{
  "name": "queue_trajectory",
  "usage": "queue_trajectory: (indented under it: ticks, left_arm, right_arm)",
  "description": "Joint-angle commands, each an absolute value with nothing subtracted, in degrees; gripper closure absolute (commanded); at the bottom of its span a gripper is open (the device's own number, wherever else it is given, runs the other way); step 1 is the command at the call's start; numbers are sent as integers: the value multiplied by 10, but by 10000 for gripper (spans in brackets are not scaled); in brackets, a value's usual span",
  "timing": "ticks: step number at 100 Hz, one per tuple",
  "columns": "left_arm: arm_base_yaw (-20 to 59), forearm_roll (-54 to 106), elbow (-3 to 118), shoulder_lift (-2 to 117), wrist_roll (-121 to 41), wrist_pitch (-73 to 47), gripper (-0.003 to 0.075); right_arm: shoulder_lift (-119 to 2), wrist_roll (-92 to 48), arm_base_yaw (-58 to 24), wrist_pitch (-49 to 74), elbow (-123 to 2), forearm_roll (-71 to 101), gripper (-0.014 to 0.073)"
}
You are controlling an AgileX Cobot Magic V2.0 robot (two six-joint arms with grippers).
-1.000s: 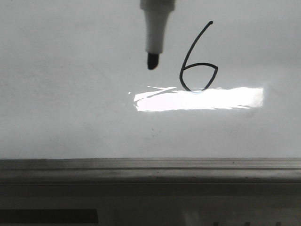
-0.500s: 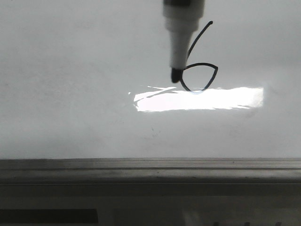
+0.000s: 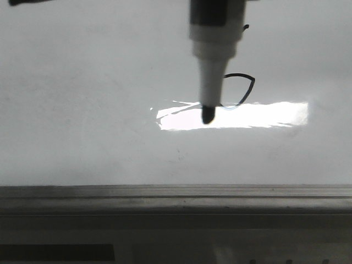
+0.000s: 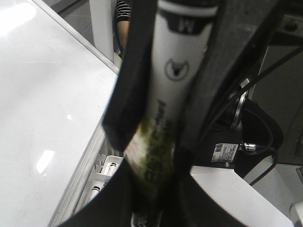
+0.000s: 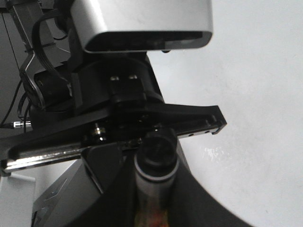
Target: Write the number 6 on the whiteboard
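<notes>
Glossy whiteboard looks slippery; the left end effector clamps the light, stiff marker mid-barrel, right's unclear.

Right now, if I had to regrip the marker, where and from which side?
Take the marker on its straight round barrel, above the tapered nose, with fingers closing across it from the sides. It hangs about upright, tip down by the board. The nose would likely slip, and the tip could smear.

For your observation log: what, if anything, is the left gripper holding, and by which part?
The left gripper holds a marker, its jaws clamped on the printed barrel, away from the black tip.
</notes>
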State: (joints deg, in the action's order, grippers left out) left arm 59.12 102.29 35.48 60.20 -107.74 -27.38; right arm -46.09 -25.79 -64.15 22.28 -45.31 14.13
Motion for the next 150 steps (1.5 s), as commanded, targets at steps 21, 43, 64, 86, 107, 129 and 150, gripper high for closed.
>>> queue_trajectory:
  ticks: [21,43,64,86,107,129,150]
  left_arm:
    - [594,1063,366,594,-1060,-294,741]
    - [594,1063,366,594,-1060,-294,741]
    - [594,1060,362,594,-1018,-247,741]
    - [594,1061,345,594,-932,-149,741]
    - [594,1065,339,595,-893,-84,741]
    - [594,1072,339,595,-827,6,741]
    - [594,1071,344,595,-760,107,741]
  right_arm:
    - [-456,-275,-642,181,-472,151,582]
    - [-444,-275,-642,182,-472,149,146]
    - [-374,-275,-631,181,-472,142,87]
    - [-290,-265,-606,184,-472,142,210]
    - [-252,-265,-603,203,-472,142,430]
    - [-246,-265,-603,221,-472,142,664]
    - [-246,-265,-603,221,-472,142,665]
